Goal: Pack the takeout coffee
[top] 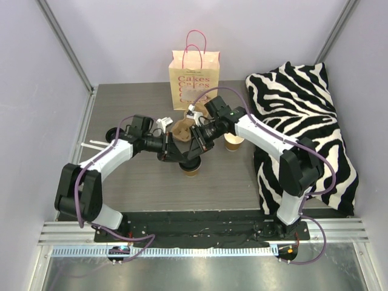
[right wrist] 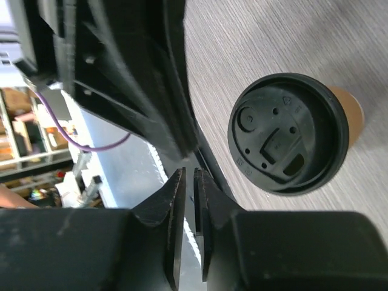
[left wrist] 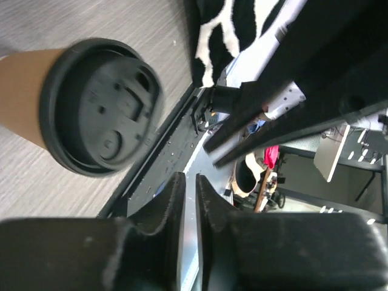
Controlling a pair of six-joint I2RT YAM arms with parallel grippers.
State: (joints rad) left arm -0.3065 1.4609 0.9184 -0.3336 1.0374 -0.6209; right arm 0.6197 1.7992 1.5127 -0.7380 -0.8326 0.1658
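A brown paper coffee cup with a black lid (top: 191,167) stands in the middle of the table. Both arms reach in over it from either side. In the left wrist view the lidded cup (left wrist: 100,106) lies to the upper left of my left gripper (left wrist: 189,179), outside the fingers. My right gripper (right wrist: 189,173) has the same cup (right wrist: 288,133) off to its right, also outside its grip. Both pairs of jaws stand almost together with a thin gap and nothing between them. A second cup (top: 233,143) stands behind the right arm. The paper "Cakes" bag (top: 194,79) stands upright at the back.
A zebra-striped pillow (top: 303,121) fills the right side. A brown cup carrier (top: 180,128) lies in front of the bag. A loose black lid (top: 112,134) and white sticks (top: 94,144) lie at the left.
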